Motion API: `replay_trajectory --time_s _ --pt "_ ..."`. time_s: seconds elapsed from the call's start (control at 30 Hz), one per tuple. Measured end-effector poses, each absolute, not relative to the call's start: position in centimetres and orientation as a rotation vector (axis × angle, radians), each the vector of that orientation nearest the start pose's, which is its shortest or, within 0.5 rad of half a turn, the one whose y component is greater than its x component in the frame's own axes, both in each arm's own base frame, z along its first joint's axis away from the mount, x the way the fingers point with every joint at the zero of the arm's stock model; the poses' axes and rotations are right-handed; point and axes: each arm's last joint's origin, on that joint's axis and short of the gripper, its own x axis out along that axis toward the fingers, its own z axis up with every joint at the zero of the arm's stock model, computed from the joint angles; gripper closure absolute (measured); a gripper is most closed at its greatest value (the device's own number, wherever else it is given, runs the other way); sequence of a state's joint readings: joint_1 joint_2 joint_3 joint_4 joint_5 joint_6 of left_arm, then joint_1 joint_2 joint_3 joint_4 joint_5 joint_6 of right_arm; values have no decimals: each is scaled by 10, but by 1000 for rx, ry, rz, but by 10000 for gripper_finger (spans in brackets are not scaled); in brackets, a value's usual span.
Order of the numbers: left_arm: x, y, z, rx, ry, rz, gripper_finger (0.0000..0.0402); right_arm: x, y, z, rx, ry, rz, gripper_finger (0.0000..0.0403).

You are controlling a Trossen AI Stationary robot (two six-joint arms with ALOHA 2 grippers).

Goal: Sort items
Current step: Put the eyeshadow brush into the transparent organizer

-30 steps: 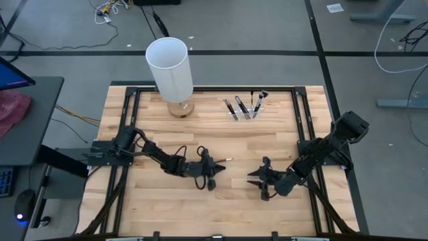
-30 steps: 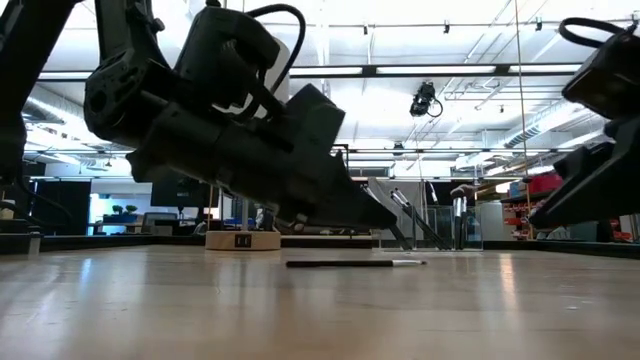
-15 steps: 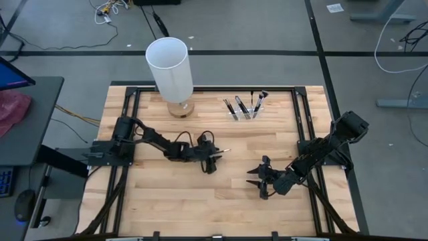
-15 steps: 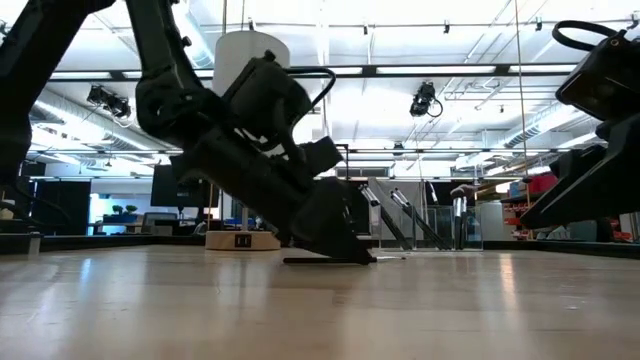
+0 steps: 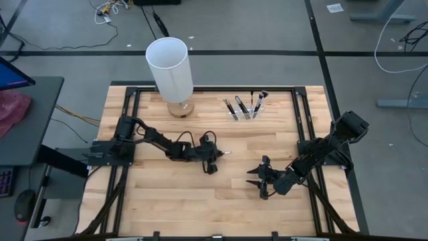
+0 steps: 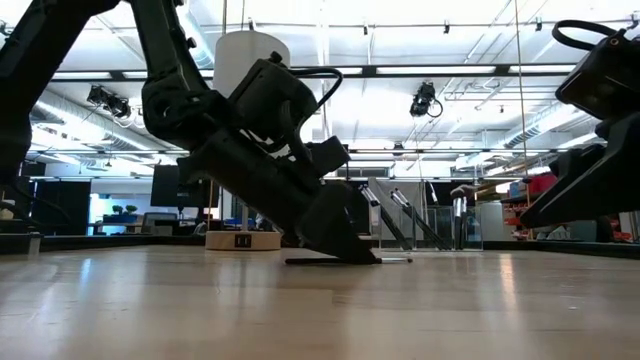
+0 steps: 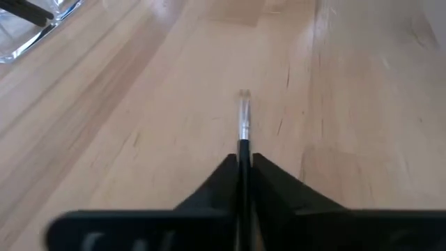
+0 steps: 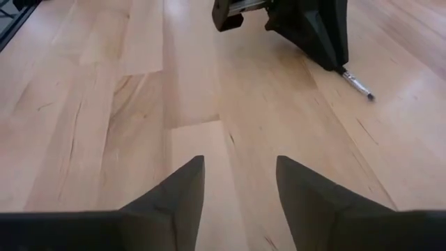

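Right, my left gripper [image 7: 242,167] fingers pinch the thin makeup brush [image 7: 243,122] flat on the bench [image 5: 200,201]; right gripper [image 8: 237,185] fingers wide; lifting may let it slip.

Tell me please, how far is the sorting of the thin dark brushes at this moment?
Done: several thin dark brushes already stand in the small clear holder. In hand: the left gripper is closed on one dark brush with a silver ferrule, which lies on the wooden table. Left: lifting it and carrying it to a container. The right gripper waits open, empty.
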State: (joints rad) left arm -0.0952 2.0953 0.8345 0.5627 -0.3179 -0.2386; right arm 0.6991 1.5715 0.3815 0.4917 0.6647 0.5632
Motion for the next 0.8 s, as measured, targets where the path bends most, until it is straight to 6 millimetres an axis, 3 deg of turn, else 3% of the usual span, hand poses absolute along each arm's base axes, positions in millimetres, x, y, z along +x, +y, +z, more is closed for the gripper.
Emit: replay_trajectory --time_s 0.1,0.3,0.8 --pt "356 -25 55 -77 658 290 388 192 138 104 110 524 -118 222" --pt "355 -26 55 -93 653 268 389 192 139 104 101 526 -112 222" --pt "358 -57 69 -132 471 159 389 192 139 104 96 540 -86 223"
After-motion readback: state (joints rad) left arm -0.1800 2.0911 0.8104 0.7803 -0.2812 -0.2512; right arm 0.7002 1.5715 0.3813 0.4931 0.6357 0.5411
